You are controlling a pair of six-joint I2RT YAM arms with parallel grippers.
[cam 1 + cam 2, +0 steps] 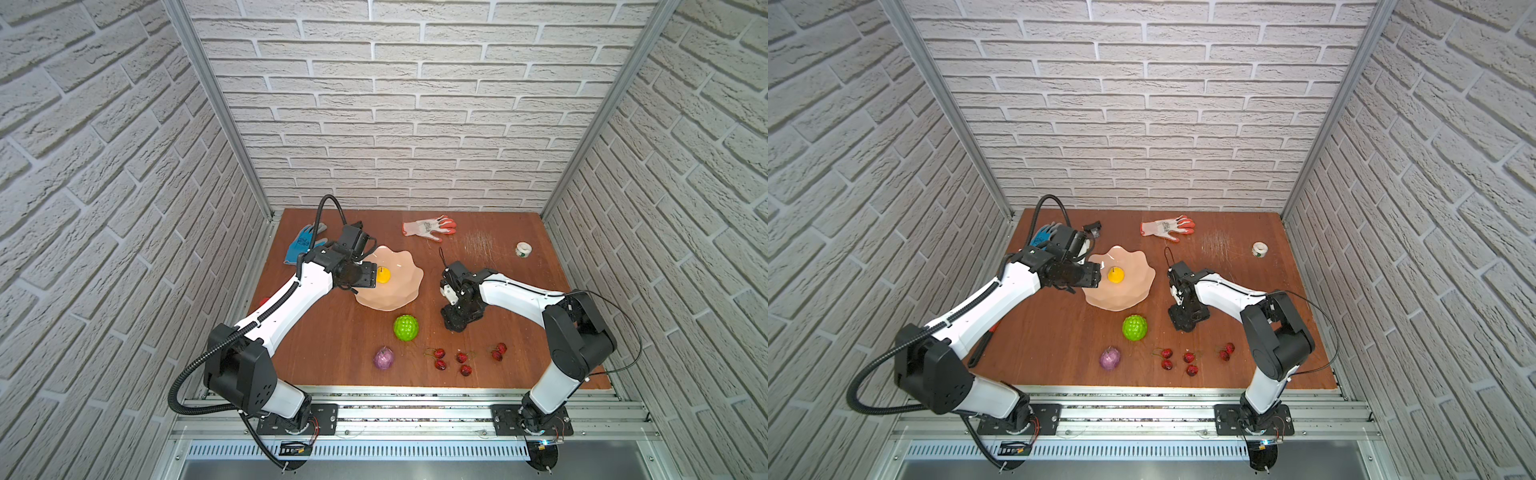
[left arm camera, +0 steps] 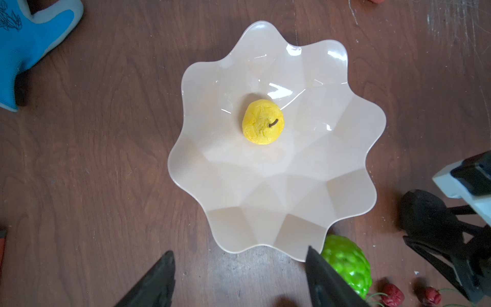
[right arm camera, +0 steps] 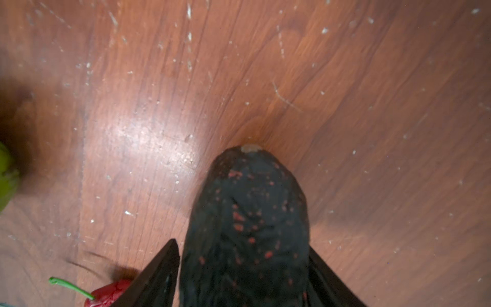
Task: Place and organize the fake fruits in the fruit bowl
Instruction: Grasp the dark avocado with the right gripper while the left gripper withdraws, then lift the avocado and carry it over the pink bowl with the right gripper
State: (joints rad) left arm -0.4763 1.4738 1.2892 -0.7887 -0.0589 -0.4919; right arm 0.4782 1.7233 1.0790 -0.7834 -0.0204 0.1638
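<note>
Nearest the robot, the small red stemmed plastic berries [image 1: 461, 357] and the purple plastic fruit [image 1: 383, 358] lie loose on the brown wooden bench [image 1: 332, 332]. Just beyond them sits the bumpy bright-green plastic ball [image 1: 406, 328].

Next out is the step in hand, a grasp on the dark, near-black plastic avocado [image 3: 249, 212]. The right claw [image 3: 241, 244] has a jaw close against each of its flanks. I cannot tell whether they pinch it yet, or whether it has left the bench.

The avocado's long axis runs straight out between the jaws. Its narrow stem end, with a pale scar, points away from the wrist, and the broad end is tucked deep in the claw.

The grip should probably settle on those broad flanks, since the skin tapers forward and could squirt out. Once firm, a lift clear of the wavy rim looks wise before travelling.

The wide glossy peach-pink scalloped bowl [image 1: 399, 299] lies at about ten o'clock from the avocado. The small yellow plastic fruit [image 1: 384, 275] sits at its middle. I would set the avocado beside that fruit, not on it.

The left claw [image 2: 239, 251] hangs over the bowl, spread and empty, and could crowd the drop.
</note>
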